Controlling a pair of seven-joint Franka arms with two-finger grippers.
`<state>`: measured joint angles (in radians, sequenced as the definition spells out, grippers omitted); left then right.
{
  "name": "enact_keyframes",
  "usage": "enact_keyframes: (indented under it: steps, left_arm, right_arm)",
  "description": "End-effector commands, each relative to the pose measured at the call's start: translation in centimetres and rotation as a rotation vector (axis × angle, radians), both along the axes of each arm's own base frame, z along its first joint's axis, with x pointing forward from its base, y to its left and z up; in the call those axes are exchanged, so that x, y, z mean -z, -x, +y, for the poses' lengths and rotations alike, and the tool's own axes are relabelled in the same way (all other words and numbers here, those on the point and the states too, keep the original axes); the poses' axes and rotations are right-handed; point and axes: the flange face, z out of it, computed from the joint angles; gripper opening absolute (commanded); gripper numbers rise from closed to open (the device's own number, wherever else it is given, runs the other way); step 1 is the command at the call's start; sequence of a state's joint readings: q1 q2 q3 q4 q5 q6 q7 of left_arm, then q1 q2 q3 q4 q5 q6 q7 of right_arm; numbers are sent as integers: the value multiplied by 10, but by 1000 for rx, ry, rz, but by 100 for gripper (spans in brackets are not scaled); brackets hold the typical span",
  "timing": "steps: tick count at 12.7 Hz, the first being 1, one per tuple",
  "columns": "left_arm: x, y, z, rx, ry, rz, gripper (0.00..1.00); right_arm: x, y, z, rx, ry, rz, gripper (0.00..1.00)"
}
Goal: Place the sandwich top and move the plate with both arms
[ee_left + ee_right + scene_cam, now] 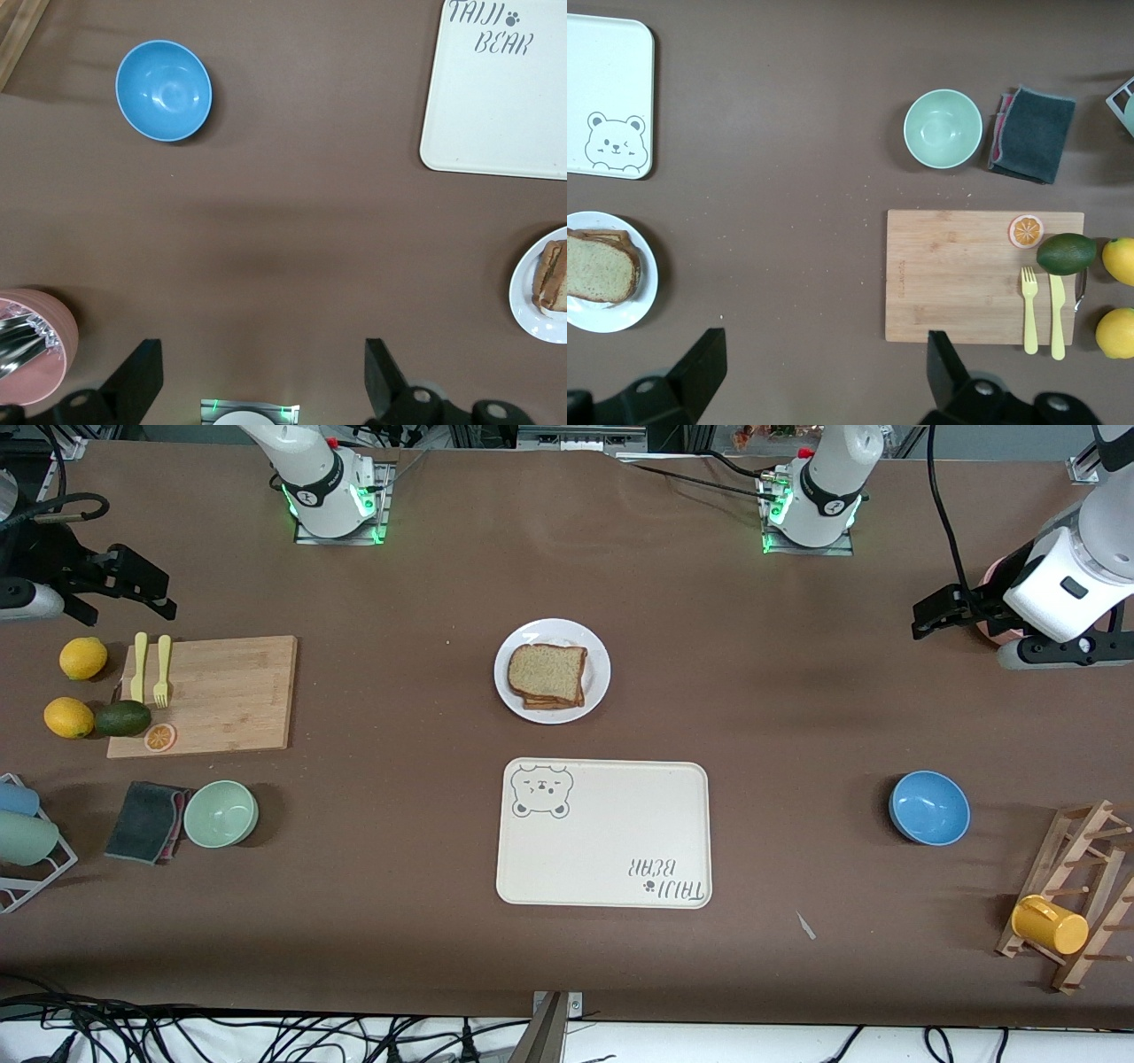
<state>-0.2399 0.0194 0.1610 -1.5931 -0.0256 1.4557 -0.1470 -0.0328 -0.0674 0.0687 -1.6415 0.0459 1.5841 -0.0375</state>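
Front view, sandwich top (547,670) on plate (595,686), left gripper (263,376) and right gripper (824,372) wide apart, empty

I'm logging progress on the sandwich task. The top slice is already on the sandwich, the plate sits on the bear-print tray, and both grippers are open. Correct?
Not quite. The plate with the sandwich top stands on the bare table, farther from the front camera than the bear-print tray, as the front view shows. The slice is on, and the left gripper and right gripper are both open.
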Motion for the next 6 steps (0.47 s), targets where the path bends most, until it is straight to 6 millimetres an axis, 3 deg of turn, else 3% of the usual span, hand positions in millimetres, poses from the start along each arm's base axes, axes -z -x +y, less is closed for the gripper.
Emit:
enact_keyframes:
  steps: [1,6]
  left_arm:
    - [-7,0,0,-9,25,2,100]
    - [-7,0,-5,-1,25,3,100]
  right_arm:
    - [-3,0,0,-5,-23,-2,100]
    - [-9,2,-1,-15,-23,-4,100]
